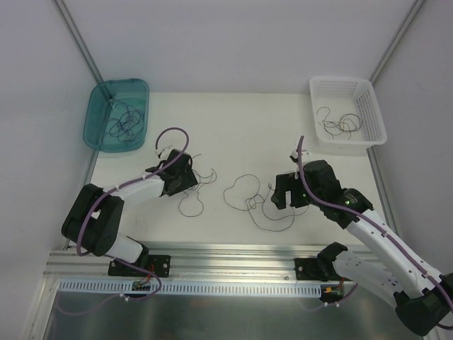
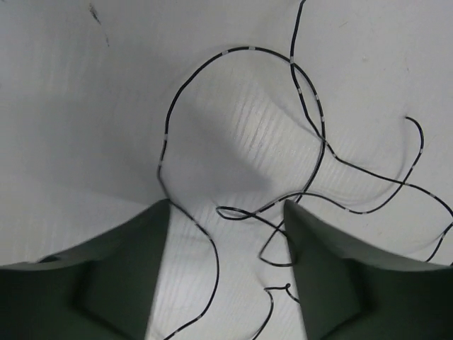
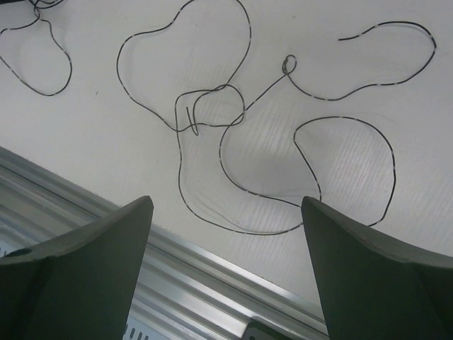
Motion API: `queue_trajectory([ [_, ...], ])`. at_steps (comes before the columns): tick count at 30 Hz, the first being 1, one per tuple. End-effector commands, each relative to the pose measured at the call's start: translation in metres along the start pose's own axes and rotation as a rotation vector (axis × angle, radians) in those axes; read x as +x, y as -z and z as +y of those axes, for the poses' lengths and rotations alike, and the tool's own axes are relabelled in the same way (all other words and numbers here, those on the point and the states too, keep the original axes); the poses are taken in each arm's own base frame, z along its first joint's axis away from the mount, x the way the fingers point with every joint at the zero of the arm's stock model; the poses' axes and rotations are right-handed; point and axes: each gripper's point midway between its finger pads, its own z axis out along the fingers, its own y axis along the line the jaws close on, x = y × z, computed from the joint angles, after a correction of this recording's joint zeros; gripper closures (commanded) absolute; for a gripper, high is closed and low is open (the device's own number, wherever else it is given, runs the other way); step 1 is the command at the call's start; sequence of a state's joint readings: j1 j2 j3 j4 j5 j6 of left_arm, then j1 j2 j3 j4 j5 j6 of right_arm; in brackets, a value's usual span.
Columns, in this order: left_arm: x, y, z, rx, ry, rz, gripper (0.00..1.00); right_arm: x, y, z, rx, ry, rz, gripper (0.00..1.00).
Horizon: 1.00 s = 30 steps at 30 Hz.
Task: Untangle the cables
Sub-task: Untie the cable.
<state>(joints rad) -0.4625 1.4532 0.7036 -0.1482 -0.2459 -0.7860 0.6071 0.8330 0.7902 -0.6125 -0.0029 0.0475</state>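
Thin dark cables lie loose on the white table [image 1: 233, 127]. One tangle [image 1: 192, 202] sits by my left gripper [image 1: 185, 180]; a larger looping one [image 1: 248, 198] lies between the arms, just left of my right gripper [image 1: 281, 195]. In the left wrist view, strands [image 2: 241, 49] curl on the table and run between the spread fingers of the left gripper [image 2: 226, 212], which pinch nothing. In the right wrist view, the right gripper [image 3: 226, 205] is open wide and high, with the crossing cable loops [image 3: 249, 35] lying beyond its tips.
A teal bin [image 1: 95, 106] at the back left holds more cables [image 1: 126, 122]. A white basket [image 1: 375, 106] at the back right holds a few strands [image 1: 341, 122]. An aluminium rail [image 1: 233, 255] runs along the table's near edge, showing under the right gripper [image 3: 212, 276].
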Motion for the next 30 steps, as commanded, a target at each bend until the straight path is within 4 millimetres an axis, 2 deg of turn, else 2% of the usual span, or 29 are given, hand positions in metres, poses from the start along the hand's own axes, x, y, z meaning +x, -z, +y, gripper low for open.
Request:
queue_trajectory([
  [1, 0.008, -0.010, 0.005, -0.030, 0.024, 0.040, 0.43, -0.005, 0.001, 0.016, -0.061, 0.026, -0.034, 0.10],
  [4, 0.012, -0.010, 0.006, -0.027, 0.023, 0.057, 0.67, -0.003, -0.002, 0.026, -0.094, 0.022, -0.030, 0.10],
  [5, 0.012, -0.009, 0.005, -0.021, 0.020, 0.057, 0.83, -0.005, -0.004, 0.030, -0.109, 0.021, -0.035, 0.10],
  [8, 0.012, -0.004, 0.003, 0.001, 0.014, 0.054, 1.00, -0.002, -0.008, 0.047, -0.173, 0.001, -0.028, 0.10],
  [12, 0.006, 0.012, -0.008, 0.078, -0.009, 0.042, 1.00, -0.008, -0.016, 0.073, -0.275, -0.044, -0.062, 0.10],
  [16, -0.010, 0.044, -0.029, 0.216, -0.010, -0.005, 1.00, -0.015, -0.020, 0.091, -0.360, -0.091, -0.100, 0.10],
  [20, -0.017, 0.074, -0.048, 0.349, -0.028, -0.024, 1.00, -0.032, -0.019, 0.113, -0.465, -0.145, -0.172, 0.09],
  [21, -0.019, 0.085, -0.056, 0.403, -0.049, -0.026, 1.00, -0.032, -0.022, 0.116, -0.471, -0.143, -0.163, 0.09],
  [24, -0.017, 0.099, -0.063, 0.457, -0.076, -0.016, 1.00, -0.039, -0.025, 0.122, -0.474, -0.161, -0.159, 0.09],
  [25, -0.018, 0.107, -0.066, 0.480, -0.080, -0.026, 1.00, -0.036, -0.029, 0.124, -0.474, -0.164, -0.137, 0.09],
  [27, -0.017, 0.114, -0.070, 0.506, -0.102, -0.034, 1.00, -0.048, -0.028, 0.134, -0.499, -0.163, -0.162, 0.09],
  [30, -0.015, 0.127, -0.075, 0.550, -0.131, -0.050, 1.00, -0.054, -0.038, 0.137, -0.466, -0.212, -0.151, 0.09],
])
